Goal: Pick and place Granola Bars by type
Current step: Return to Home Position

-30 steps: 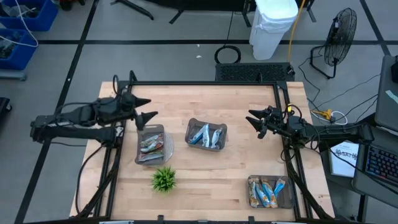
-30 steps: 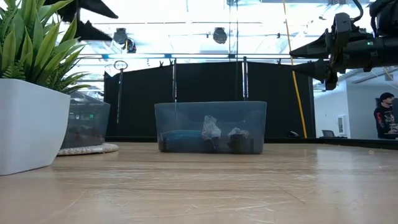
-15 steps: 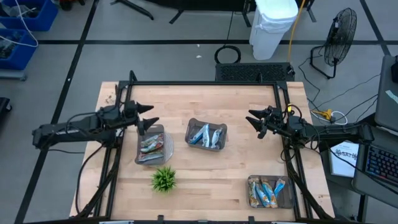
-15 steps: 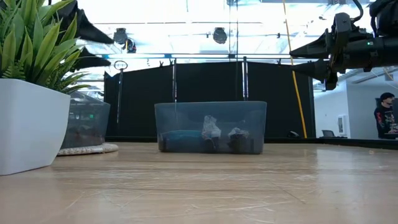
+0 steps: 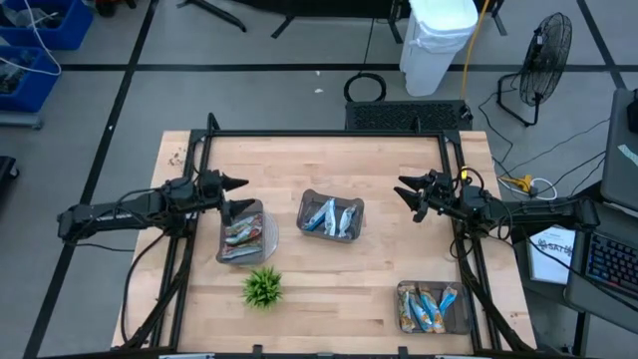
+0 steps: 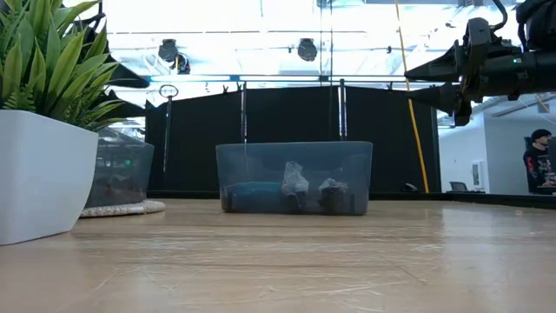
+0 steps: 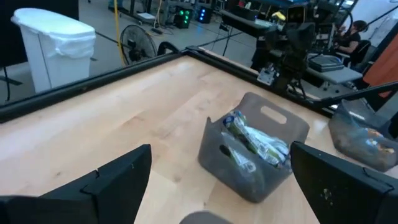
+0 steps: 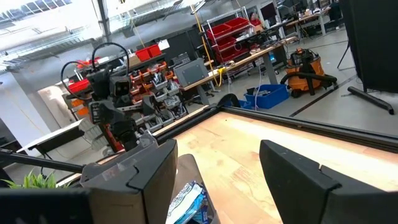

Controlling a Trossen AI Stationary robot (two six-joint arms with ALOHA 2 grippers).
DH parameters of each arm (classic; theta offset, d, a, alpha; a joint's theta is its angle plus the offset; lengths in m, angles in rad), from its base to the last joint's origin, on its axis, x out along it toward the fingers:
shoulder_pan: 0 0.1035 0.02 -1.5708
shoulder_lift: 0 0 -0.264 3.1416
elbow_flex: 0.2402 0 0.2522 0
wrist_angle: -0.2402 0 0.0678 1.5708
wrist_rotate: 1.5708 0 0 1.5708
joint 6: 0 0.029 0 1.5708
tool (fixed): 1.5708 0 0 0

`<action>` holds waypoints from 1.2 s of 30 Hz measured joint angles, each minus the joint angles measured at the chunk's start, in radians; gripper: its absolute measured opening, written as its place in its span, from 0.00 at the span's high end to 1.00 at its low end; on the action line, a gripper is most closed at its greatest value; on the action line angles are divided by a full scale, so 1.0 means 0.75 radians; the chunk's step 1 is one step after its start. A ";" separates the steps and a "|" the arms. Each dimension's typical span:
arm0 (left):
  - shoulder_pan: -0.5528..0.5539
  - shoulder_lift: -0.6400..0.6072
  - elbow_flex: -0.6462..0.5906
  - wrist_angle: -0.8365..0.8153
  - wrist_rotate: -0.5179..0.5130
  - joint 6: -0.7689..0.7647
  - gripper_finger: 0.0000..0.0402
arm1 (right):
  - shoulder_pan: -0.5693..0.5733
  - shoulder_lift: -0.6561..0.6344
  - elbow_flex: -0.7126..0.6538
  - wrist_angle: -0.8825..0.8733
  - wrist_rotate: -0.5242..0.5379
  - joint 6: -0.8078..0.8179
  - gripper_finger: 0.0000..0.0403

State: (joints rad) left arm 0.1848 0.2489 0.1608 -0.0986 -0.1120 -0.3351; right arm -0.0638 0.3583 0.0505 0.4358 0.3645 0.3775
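No loose bar is seen on the table (image 5: 329, 165). All the Granola Bars (image 5: 431, 309) in view are lying in three dark trays, so the sorting is judged as finished and only the return of the arms is left.

In the near right corner, the corner tray (image 5: 401, 299) with blue-and-orange bars is well apart from both arms, and little danger is expected there. Toward the near edge on the left, the plant (image 5: 262, 287) stands just beside the left tray (image 5: 221, 247). This tray holds the brownish bars (image 5: 239, 234) and is set on a round mat (image 5: 270, 235).

The main risk is judged to be here. The left gripper (image 5: 242, 194) hangs above the far edge of this tray, opened wide and empty. If it is lowered or swung toward the near edge, the rim could be caught by a finger. The tray could then be pushed off the mat or tipped, and bars could be spilled.

The middle tray (image 5: 303, 213) with the blue bars (image 5: 332, 216) stands between the two grippers, apart from both. The right gripper (image 5: 402, 186), only partly open with nothing in it, is held near the right edge. There only the black frame (image 5: 329, 133) could be struck, if the arm is folded carelessly.
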 joint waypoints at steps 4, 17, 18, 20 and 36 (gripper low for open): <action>0.013 -0.044 -0.048 0.000 0.004 0.009 0.06 | 0.000 0.000 0.000 0.000 0.000 0.000 0.45; 0.040 -0.182 -0.145 0.014 0.105 0.073 0.05 | 0.000 0.000 0.000 -0.001 0.000 0.000 0.45; 0.040 -0.187 -0.145 0.013 0.110 0.086 0.05 | 0.000 0.000 0.000 -0.001 0.000 0.000 0.45; 0.040 -0.195 -0.145 0.014 0.102 0.123 0.05 | 0.000 0.000 0.000 0.000 0.000 0.000 0.45; 0.040 -0.237 -0.200 0.163 0.021 0.304 0.05 | 0.000 0.000 0.000 0.000 -0.001 0.000 0.45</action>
State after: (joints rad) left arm 0.2146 0.0713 0.0109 0.0233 -0.0964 -0.1068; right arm -0.0639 0.3580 0.0503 0.4358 0.3641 0.3775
